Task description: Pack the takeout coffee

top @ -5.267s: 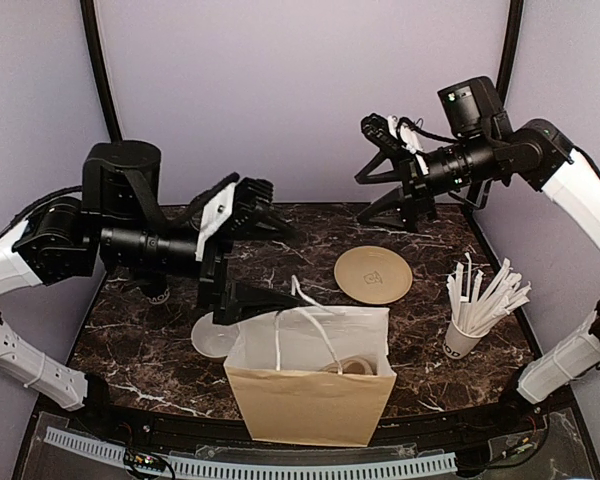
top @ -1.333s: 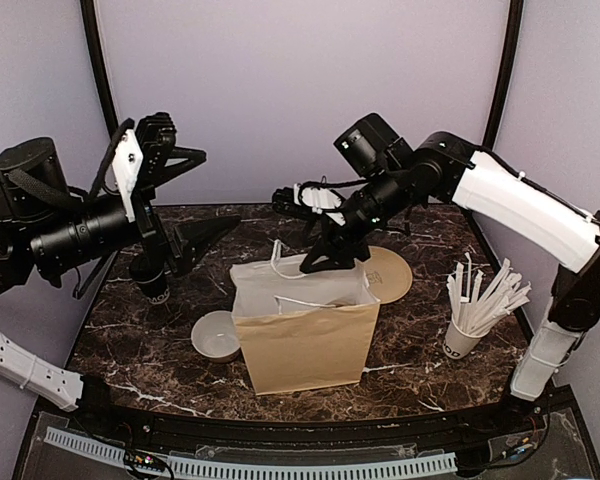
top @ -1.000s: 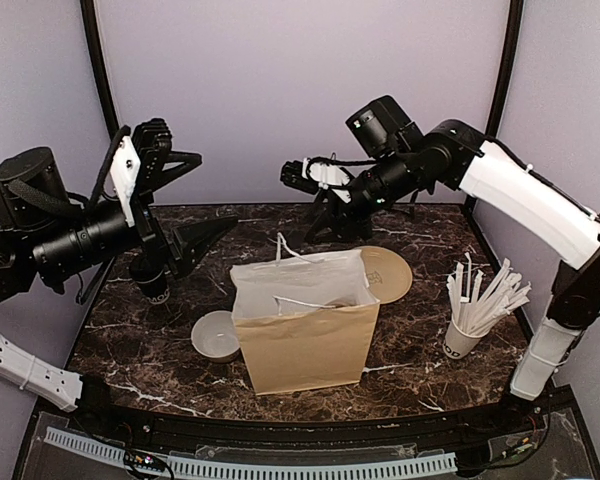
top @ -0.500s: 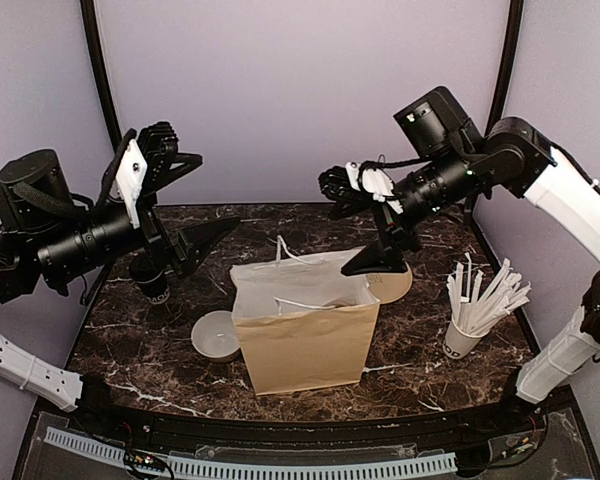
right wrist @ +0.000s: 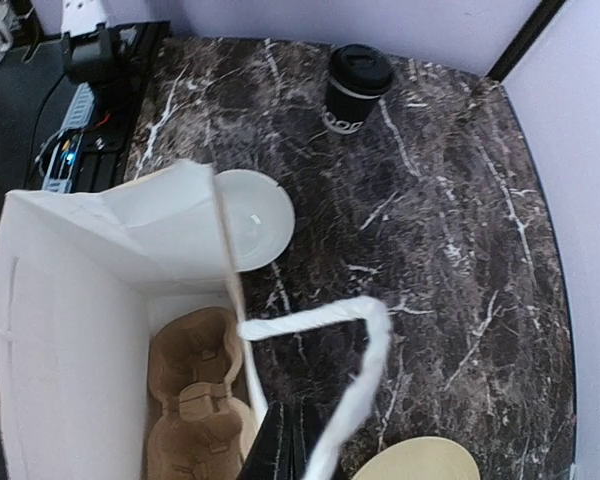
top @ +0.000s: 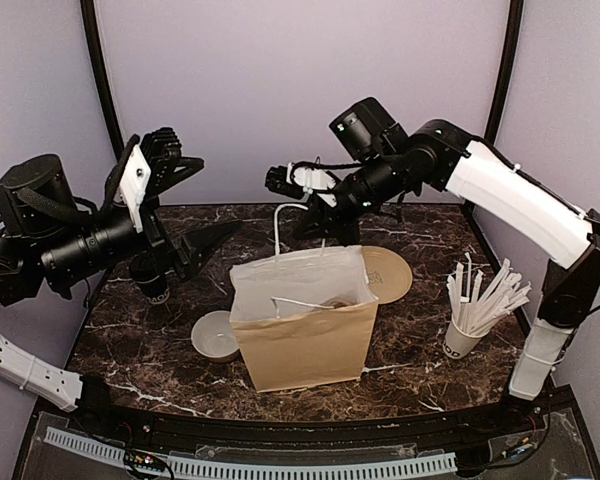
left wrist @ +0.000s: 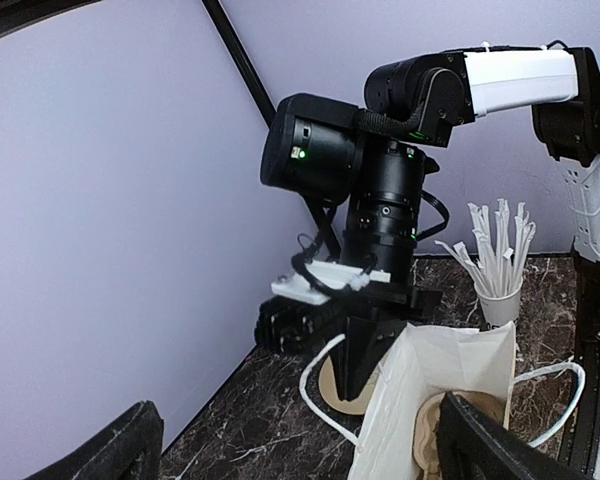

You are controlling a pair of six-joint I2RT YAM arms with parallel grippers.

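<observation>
Holding the bag open is the step in hand, as I judge it. The right gripper (top: 275,183) hangs above the back edge of the paper bag (top: 305,345), and its jaws are clenched on the white bag handle (top: 276,225), which rises as a tight loop from the bag's rim up to them. The mouth of the bag stands wide, and the right wrist view shows a brown cup carrier (right wrist: 195,400) lying at the bottom inside.

The takeout coffee (right wrist: 358,88) is not yet packed. It stands upright on the counter (top: 420,370), behind the bag and to its left, with the black lid already on it. It is well apart from the bag, and nothing touches it. The left gripper (top: 220,193) is in the air above the cup, to the left of the bag, with its jaws released and spread wide, and there is nothing between them.

The next move, I think, belongs to the left arm. It must come down around the cup body, below the lid, close gently so the paper wall does not crush, and lift the cup straight up to keep it level. Then it must carry the cup over the bag's left rim and lower it into a free pocket of the carrier. The raised handle and the right gripper stay close to this path, so the cup should enter from the bag's left side. A white bowl (top: 215,337) lies just beside the bag's left wall and should be passed over, not touched
</observation>
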